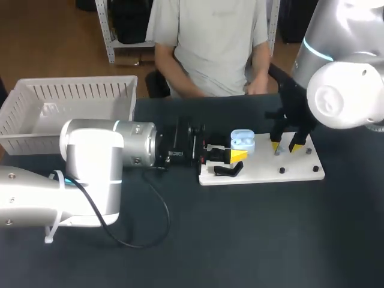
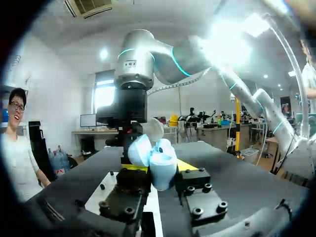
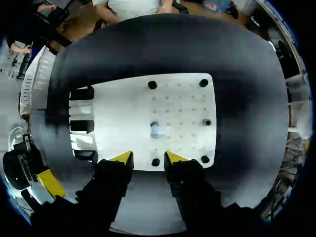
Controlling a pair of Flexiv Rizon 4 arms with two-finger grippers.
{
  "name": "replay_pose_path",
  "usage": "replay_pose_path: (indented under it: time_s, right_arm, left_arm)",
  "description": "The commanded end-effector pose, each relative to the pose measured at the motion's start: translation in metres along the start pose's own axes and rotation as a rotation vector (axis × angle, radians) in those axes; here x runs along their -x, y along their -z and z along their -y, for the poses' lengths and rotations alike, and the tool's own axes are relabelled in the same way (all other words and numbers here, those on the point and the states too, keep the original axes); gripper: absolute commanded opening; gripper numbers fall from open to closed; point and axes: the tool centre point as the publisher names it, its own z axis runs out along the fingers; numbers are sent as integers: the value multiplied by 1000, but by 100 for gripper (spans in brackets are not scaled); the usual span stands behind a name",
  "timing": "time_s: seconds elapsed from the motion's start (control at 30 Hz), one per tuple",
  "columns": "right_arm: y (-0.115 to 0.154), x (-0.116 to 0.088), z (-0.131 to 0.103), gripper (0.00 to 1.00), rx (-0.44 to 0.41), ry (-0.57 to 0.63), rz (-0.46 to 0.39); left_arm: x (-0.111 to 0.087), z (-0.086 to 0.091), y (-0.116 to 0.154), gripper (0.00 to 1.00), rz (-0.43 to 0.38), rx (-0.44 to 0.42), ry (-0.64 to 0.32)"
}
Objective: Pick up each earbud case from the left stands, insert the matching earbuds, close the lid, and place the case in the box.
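A light blue earbud case (image 1: pixel 242 141) with its lid up is held up above the left end of the white board (image 1: pixel 300 174), and my left gripper (image 1: pixel 233 155) is shut on it. In the left wrist view the case (image 2: pixel 157 165) stands between the yellow fingertips (image 2: pixel 186 165), lid tilted back. My right gripper (image 1: pixel 287 146) hangs open over the board's right half. A small pale earbud (image 3: pixel 154 129) stands on the board (image 3: pixel 182 98) just ahead of the right gripper (image 3: pixel 148 158), with nothing between its fingers.
A white slatted box (image 1: pixel 72 102) stands at the table's back left. Black stands (image 3: pixel 81 126) line the board's left end, one of them (image 1: pixel 229 170) in front of the case. A black cable (image 1: pixel 153 207) loops over the table by my left arm.
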Motion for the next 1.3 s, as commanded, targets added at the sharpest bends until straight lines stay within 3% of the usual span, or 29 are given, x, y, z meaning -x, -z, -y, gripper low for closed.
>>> replay_pose_path:
  time_s: [0.03, 1.3]
  right_arm:
    - [-8, 8, -1, 38, -3, -12, -12]
    - [-28, 25, 9, 27, -2, -76, -29]
  left_arm:
    - [0, 1, 0, 0, 1, 4, -2]
    - [0, 1, 0, 0, 1, 4, -2]
